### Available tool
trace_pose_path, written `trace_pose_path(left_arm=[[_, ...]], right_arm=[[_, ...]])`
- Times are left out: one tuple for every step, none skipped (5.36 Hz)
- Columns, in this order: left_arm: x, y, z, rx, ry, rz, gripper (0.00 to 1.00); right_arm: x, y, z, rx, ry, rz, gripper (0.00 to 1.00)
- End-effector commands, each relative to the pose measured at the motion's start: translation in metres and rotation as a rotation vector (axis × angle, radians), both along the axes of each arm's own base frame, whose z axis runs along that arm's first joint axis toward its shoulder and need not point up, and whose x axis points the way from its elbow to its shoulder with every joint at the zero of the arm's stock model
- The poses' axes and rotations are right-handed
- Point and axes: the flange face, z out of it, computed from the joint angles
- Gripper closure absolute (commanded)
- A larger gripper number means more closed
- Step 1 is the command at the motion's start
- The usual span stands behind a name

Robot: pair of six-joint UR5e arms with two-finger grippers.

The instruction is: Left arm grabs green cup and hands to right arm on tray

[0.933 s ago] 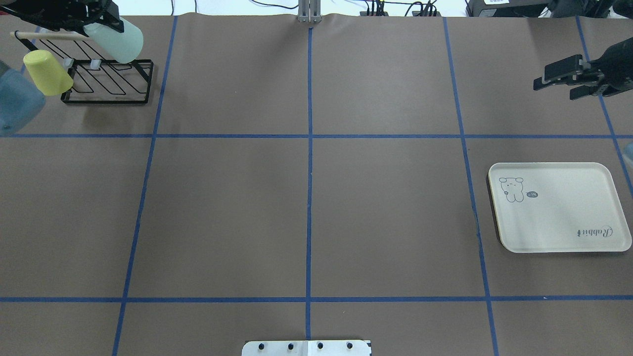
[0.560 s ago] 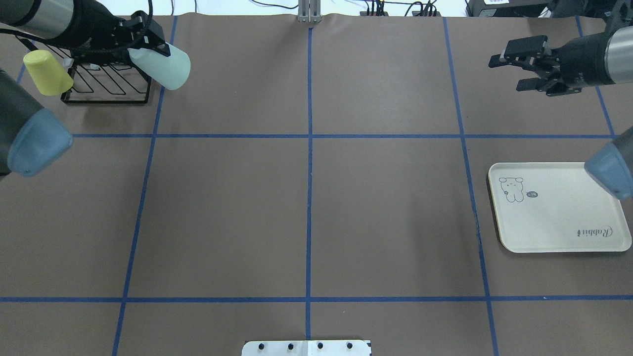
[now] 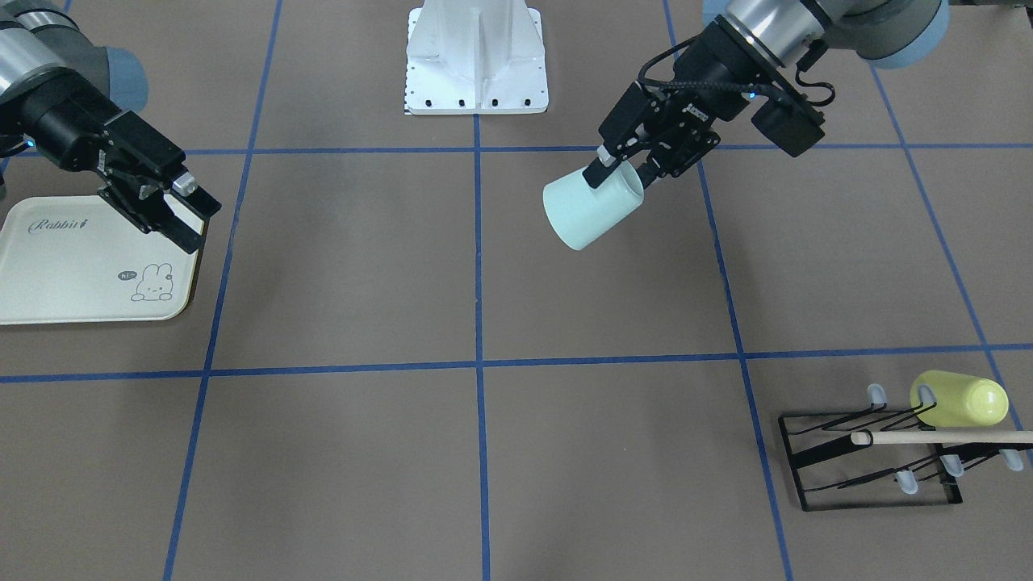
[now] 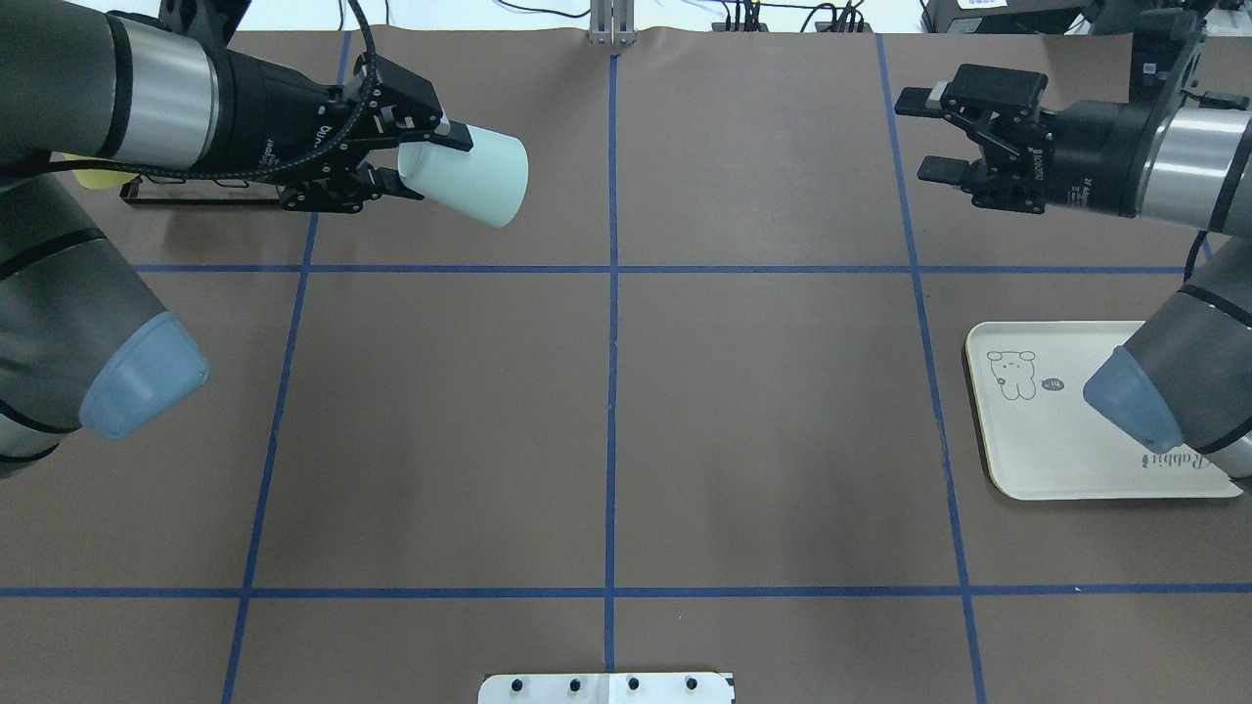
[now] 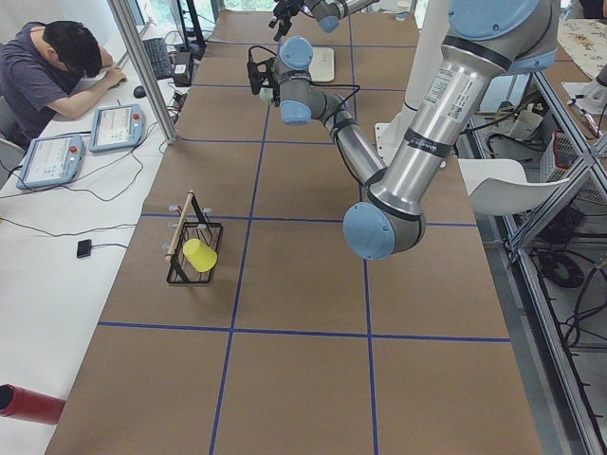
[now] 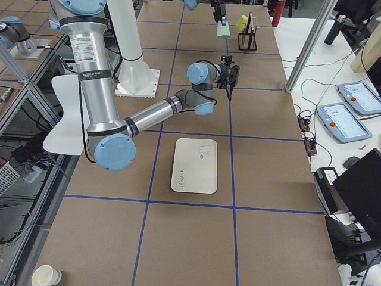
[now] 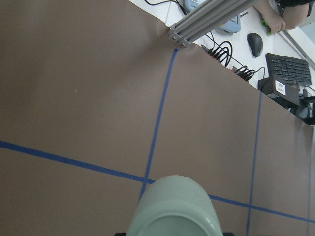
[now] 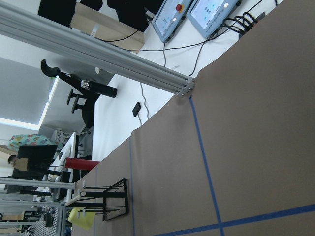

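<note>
Nearest me, the wire rack (image 3: 807,460) is carrying only the yellow-green cup (image 3: 960,401); further in, the tray (image 3: 48,274) is lying ready for a set-down; the left gripper (image 3: 625,171) is pinching the green cup (image 3: 589,210) by its base, aloft near mid-table, mouth outward, probably leaving its body free for taking; the right gripper (image 3: 202,226) is hanging wide open, empty, facing it.

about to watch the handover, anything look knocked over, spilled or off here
Nothing stands out. The green cup is held tilted in the left gripper in mid-air, the yellow cup hangs on the rack, and the tray lies flat.
</note>
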Motion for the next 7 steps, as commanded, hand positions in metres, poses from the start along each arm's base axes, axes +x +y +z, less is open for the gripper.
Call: trace_pose_path(left_arm=[[0.001,0.022,-0.037,0.026,0.086,0.16,0.56],[-0.003,0.034,-0.066,0.02,0.176,0.194,0.56],[-0.006,0.047,-0.078,0.045,0.26,0.224,0.56],[-0.016,0.059,-0.082,0.005,0.364,0.256,0.56],[-0.02,0.063,-0.082,-0.028,0.416,0.277,0.56],[-0.026,0.065,-0.084,-0.062,0.48,0.272,0.56],[-0.024,0.063,-0.081,-0.083,0.495,0.269,0.56]], right_arm=[[-0.004,0.035,-0.019,0.113,-0.183,-0.064,0.02],[-0.006,0.053,-0.034,0.139,-0.243,-0.104,0.02],[-0.006,0.07,-0.052,0.15,-0.291,-0.139,0.03],[-0.006,0.076,-0.071,0.144,-0.359,-0.158,0.03],[-0.013,0.085,-0.102,0.195,-0.422,-0.193,0.02],[-0.003,0.099,-0.12,0.194,-0.48,-0.217,0.03],[-0.025,0.106,-0.136,0.185,-0.536,-0.233,0.02]])
